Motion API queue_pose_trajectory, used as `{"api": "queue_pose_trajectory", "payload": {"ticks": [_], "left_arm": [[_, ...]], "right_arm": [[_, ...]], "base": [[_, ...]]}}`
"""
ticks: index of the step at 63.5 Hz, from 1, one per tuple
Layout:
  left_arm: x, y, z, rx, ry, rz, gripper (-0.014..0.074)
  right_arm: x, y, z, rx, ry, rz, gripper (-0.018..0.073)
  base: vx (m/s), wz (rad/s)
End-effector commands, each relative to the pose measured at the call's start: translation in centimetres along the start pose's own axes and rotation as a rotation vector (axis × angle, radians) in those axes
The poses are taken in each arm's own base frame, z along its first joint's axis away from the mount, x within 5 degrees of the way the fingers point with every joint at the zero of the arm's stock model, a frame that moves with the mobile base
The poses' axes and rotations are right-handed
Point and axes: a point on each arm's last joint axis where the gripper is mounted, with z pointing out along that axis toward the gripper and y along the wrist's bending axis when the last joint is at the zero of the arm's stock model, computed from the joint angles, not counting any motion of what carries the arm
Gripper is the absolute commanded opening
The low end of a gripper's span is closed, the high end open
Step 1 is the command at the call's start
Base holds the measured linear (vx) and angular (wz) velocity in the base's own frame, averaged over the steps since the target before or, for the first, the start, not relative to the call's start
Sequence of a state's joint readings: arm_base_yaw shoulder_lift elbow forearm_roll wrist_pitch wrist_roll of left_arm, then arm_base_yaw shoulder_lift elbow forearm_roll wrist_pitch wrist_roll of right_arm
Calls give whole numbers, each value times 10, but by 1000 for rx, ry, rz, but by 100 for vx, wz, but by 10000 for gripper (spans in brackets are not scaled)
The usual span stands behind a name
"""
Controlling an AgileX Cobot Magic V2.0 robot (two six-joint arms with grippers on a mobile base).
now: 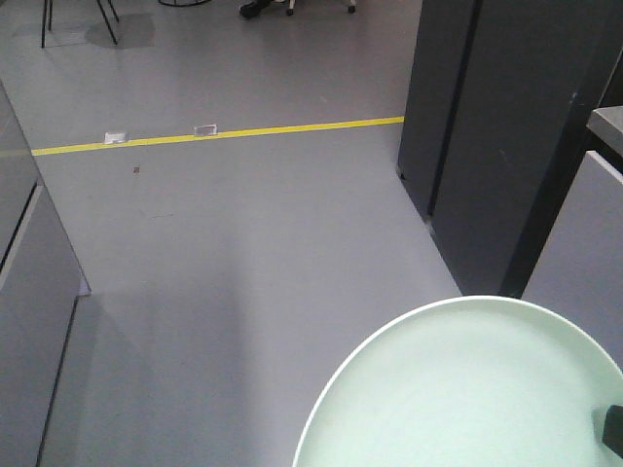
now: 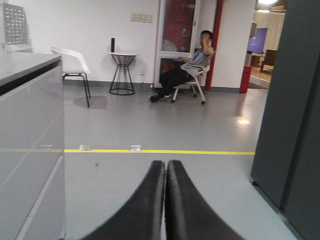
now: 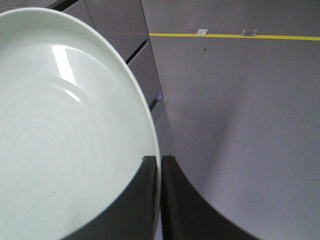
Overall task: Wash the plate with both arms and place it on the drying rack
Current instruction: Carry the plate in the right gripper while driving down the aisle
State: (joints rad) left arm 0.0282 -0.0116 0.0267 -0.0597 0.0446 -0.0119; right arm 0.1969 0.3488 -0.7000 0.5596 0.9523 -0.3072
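The pale mint-green plate (image 1: 477, 389) fills the lower right of the front view, held up above the grey floor. In the right wrist view the same plate (image 3: 65, 130) covers the left half, and my right gripper (image 3: 159, 159) is shut on its rim, one black finger on each face. My left gripper (image 2: 165, 164) points out over the floor with its two black fingers pressed together and nothing between them. A small black piece of the right gripper (image 1: 613, 428) shows at the plate's right edge. The drying rack is out of view.
Grey cabinets (image 1: 34, 292) line the left side and tall dark cabinets (image 1: 496, 136) the right, with floor between. A yellow floor line (image 1: 224, 134) crosses ahead. Far back a person (image 2: 187, 67) sits on a chair beside a small round table (image 2: 122, 72) and a white chair (image 2: 72, 62).
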Motion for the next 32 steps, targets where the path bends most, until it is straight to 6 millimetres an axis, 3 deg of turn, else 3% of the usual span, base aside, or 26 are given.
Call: {"api": "queue_pose_trajectory", "payload": {"ticks": [1,32], "left_arm": [[-16,-1,-3,12,-114,-15,-6],[-16,-1,-3,12,-114,-15,-6]], "right_arm": [[-12,1,-2,2,-82,9,-1],[-12,1,-2,2,-82,9,-1]], "base": [[7,-26],[5,-20]]}}
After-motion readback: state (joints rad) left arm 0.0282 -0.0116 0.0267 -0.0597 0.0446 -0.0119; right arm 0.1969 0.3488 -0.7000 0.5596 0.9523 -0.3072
